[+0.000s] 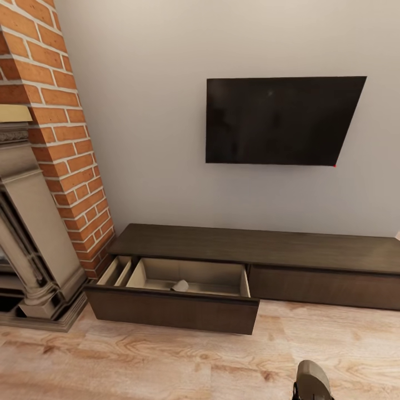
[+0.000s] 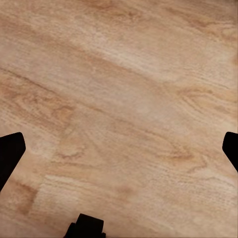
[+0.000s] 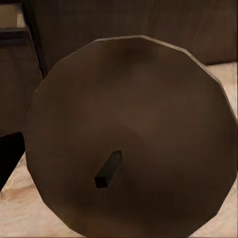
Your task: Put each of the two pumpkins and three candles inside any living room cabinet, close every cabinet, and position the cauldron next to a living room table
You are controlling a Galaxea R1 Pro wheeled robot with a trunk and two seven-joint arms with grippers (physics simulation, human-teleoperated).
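Observation:
The long dark brown cabinet (image 1: 261, 247) stands against the wall, and its left drawer (image 1: 172, 308) is pulled out, showing pale insides. One beige-grey candle (image 1: 179, 286) lies inside that drawer near the front. At the head view's bottom edge my right gripper (image 1: 311, 395) is shut on another candle (image 1: 313, 373), held over the floor in front of the cabinet. The right wrist view looks onto that candle's round top (image 3: 134, 134) with its small dark wick (image 3: 108, 170). My left gripper (image 2: 119, 148) is open over bare floor, with nothing between its dark fingertips (image 2: 10, 151).
A stone-coloured fireplace (image 1: 28, 244) and a red brick column (image 1: 61, 128) stand left of the cabinet. A black TV (image 1: 280, 119) hangs on the grey wall above it. Light wooden floor (image 1: 139, 361) stretches in front of the open drawer.

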